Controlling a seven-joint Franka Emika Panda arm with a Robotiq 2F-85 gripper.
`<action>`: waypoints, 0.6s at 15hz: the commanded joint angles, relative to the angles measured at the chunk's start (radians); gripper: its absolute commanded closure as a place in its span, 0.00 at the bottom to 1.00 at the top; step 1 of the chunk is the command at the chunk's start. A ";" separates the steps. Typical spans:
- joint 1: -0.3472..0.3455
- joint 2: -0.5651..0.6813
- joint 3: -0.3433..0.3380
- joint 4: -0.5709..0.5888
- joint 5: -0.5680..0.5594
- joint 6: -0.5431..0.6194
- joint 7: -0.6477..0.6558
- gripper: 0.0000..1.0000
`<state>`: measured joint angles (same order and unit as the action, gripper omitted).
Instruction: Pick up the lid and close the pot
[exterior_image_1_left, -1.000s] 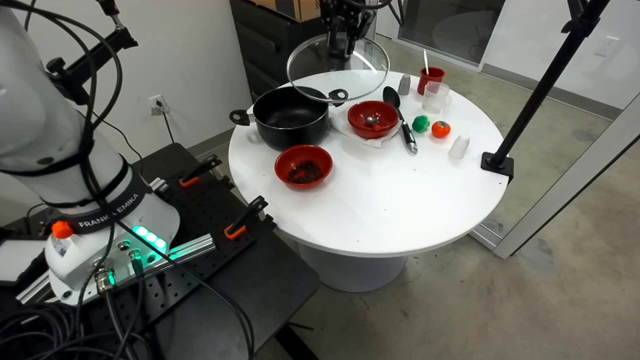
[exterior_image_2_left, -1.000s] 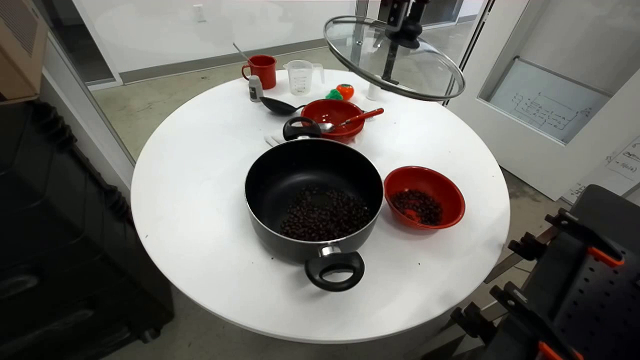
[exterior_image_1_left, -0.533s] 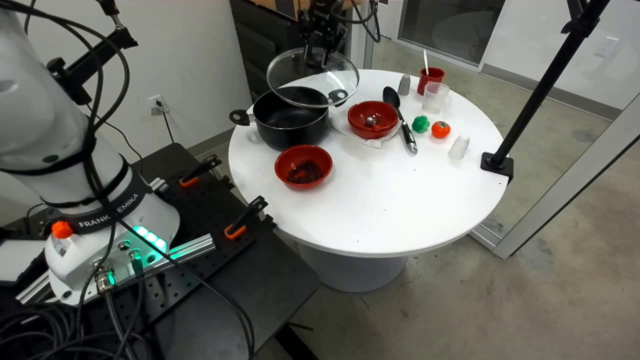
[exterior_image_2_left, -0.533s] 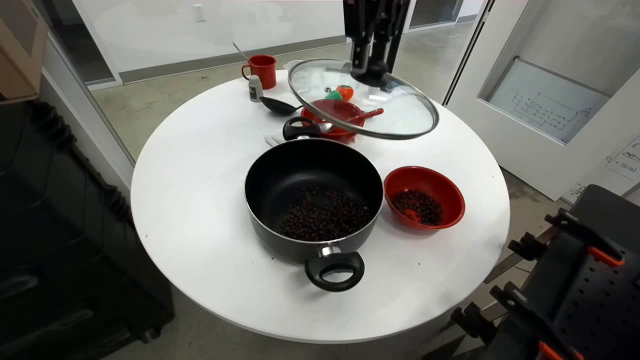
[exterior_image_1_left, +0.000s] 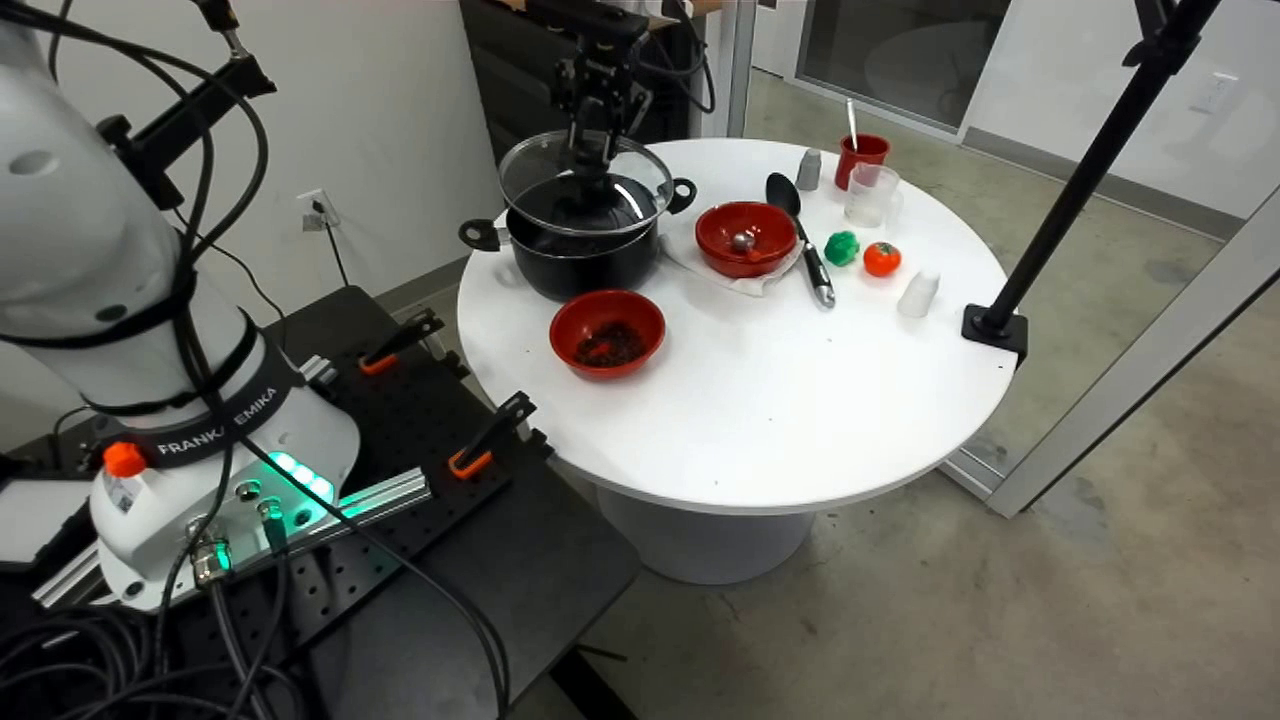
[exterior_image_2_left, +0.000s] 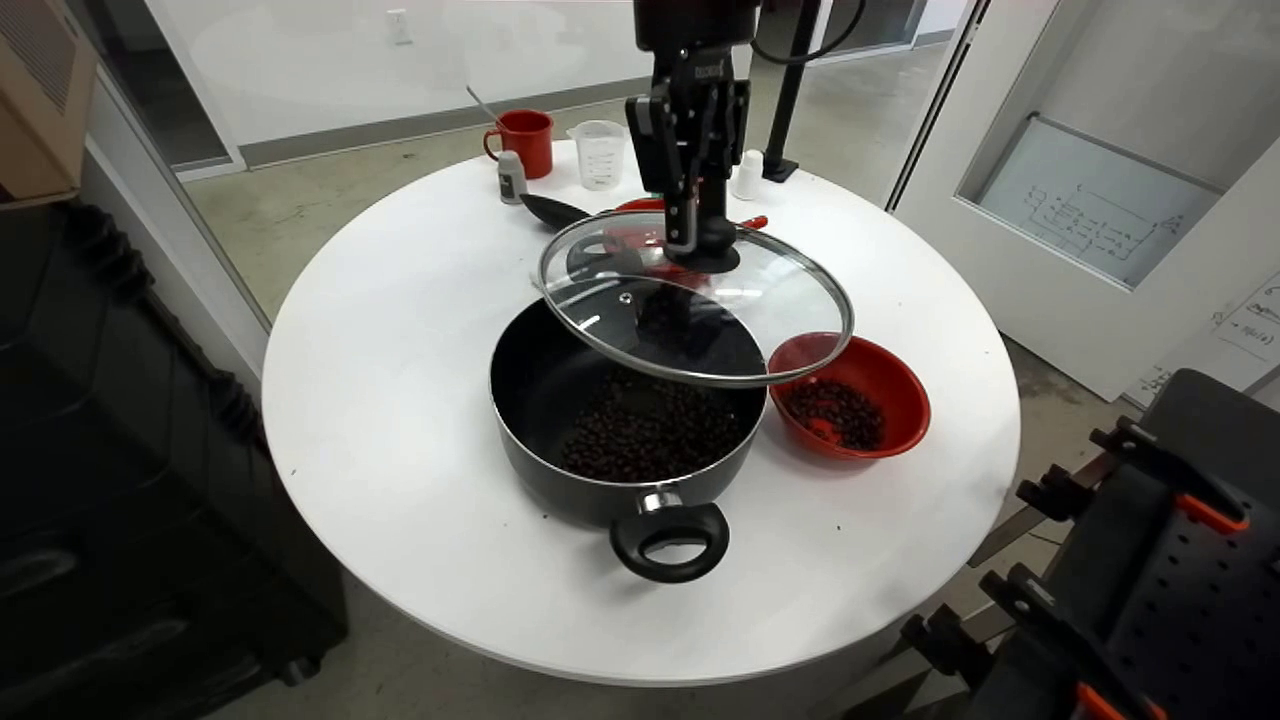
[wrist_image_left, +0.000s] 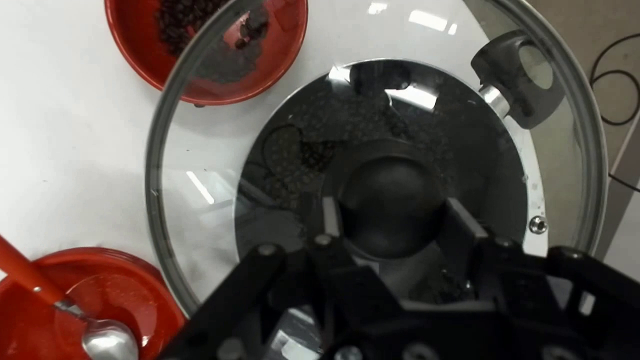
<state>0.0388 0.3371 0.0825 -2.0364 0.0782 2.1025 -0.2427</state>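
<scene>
Mtl-rimmed glass lid (exterior_image_2_left: 700, 305), v. glossy

On a round white table (exterior_image_1_left: 760, 350), a red mug (exterior_image_2_left: 527, 145), measuring cup (exterior_image_2_left: 600, 155), tomato (exterior_image_1_left: 882, 260), red bowl (exterior_image_2_left: 900, 388) of beans (exterior_image_2_left: 855, 415).

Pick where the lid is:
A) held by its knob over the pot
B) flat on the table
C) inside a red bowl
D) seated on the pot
A: in the wrist view the gripper is closed on the knob, and in an exterior view the lid hangs over the pot, not seated on it.
</scene>
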 joint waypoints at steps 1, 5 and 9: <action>0.022 0.008 0.015 0.019 -0.028 -0.012 0.021 0.75; 0.042 0.033 0.025 0.024 -0.031 0.005 0.032 0.75; 0.057 0.071 0.028 0.037 -0.036 0.033 0.051 0.75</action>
<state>0.0843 0.3819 0.1059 -2.0345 0.0704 2.1319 -0.2287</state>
